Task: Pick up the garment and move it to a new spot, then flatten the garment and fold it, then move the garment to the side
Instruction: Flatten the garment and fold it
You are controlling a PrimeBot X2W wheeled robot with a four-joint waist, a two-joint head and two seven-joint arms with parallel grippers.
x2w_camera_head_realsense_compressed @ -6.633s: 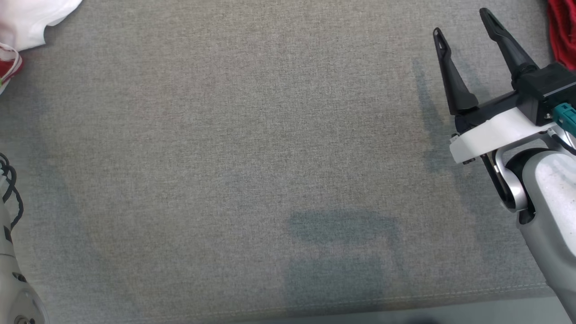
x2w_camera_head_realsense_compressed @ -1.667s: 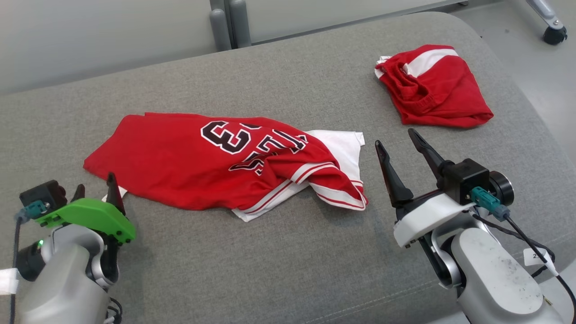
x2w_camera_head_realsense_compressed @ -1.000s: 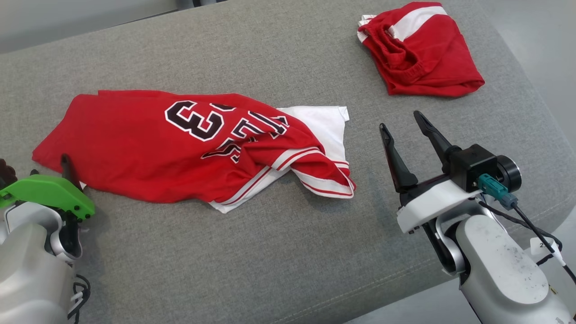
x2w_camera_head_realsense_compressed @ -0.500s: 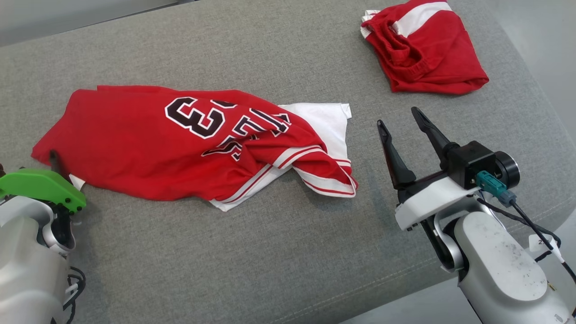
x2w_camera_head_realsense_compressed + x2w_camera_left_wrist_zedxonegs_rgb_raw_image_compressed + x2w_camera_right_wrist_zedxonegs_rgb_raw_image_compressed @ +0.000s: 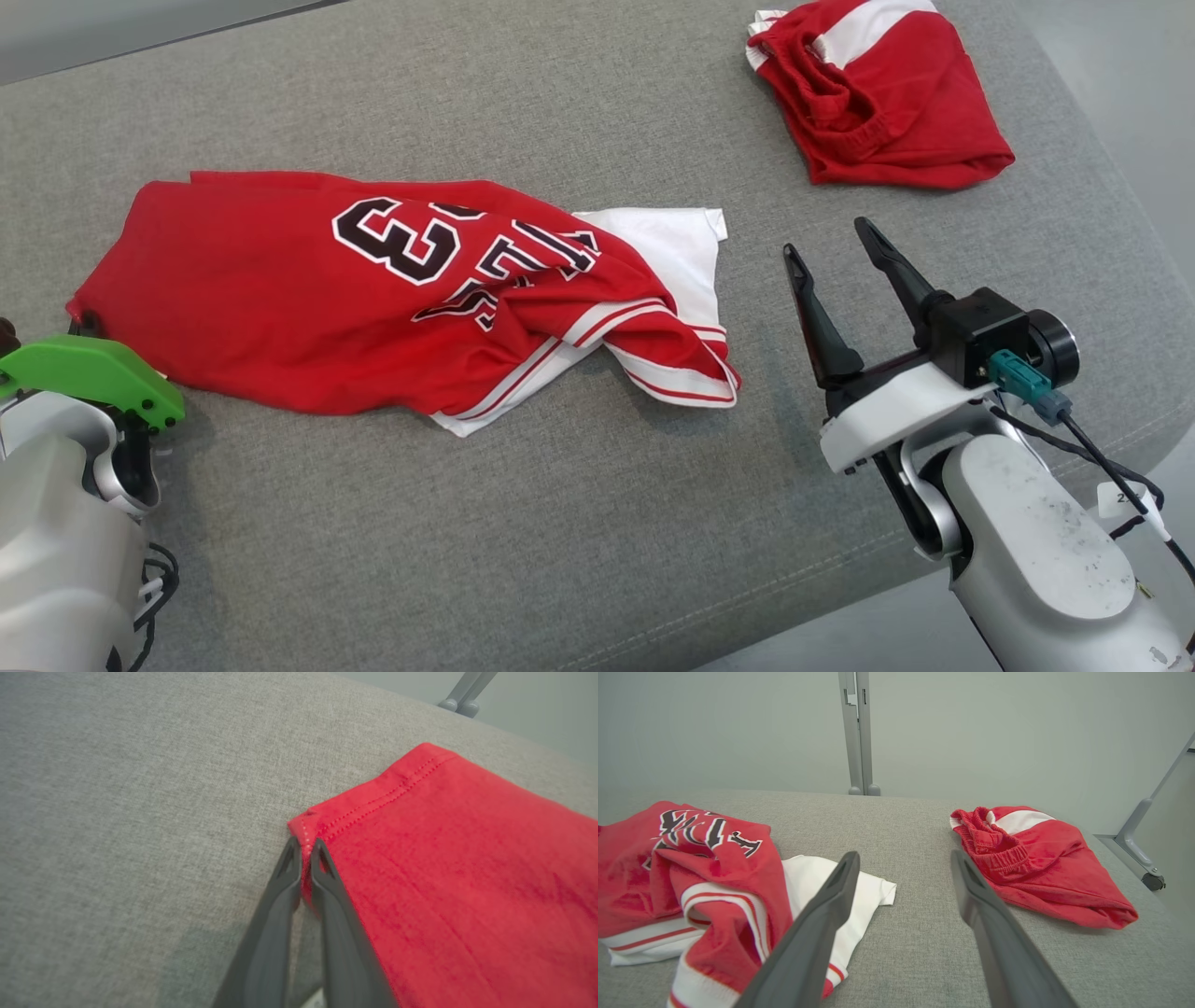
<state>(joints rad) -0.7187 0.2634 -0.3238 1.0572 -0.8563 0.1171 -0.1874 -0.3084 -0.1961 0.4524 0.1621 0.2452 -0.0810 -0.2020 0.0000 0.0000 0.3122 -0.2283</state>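
Red sports jersey with white-and-red trim and black numerals [image 5: 280,299]: lies rumpled across the middle and left of the head view, on the grey fabric-covered worktop [image 5: 560,560]. Its right end is bunched and doubled over on itself.
Left hand [image 5: 303,847]: clenched on the jersey's stitched hem corner, at the left edge of the head view. In the left wrist view we see both dark fingers pinched together, red cloth between them, low against the worktop.
Right hand [image 5: 826,237]: released and empty, fingers spread, at the right of the head view near the jersey's bunched end, not touching it.
White cloth [image 5: 686,243]: shows from under the jersey's right end; we cannot tell whether it belongs to the jersey or is a separate piece.
Red shorts with a white stripe [image 5: 887,112]: heaped at the upper right, well apart from the jersey.
Step in hand: we judge it the pick-up, with one corner gripped and the jersey not yet lifted.
Next move: calls for raising that corner and carrying the jersey to bare worktop, such as the lower middle of the head view. A second hold by the right hand would help it hang open for flattening.
Risk: we expect the white cloth may drag along, and the thin corner could slip.
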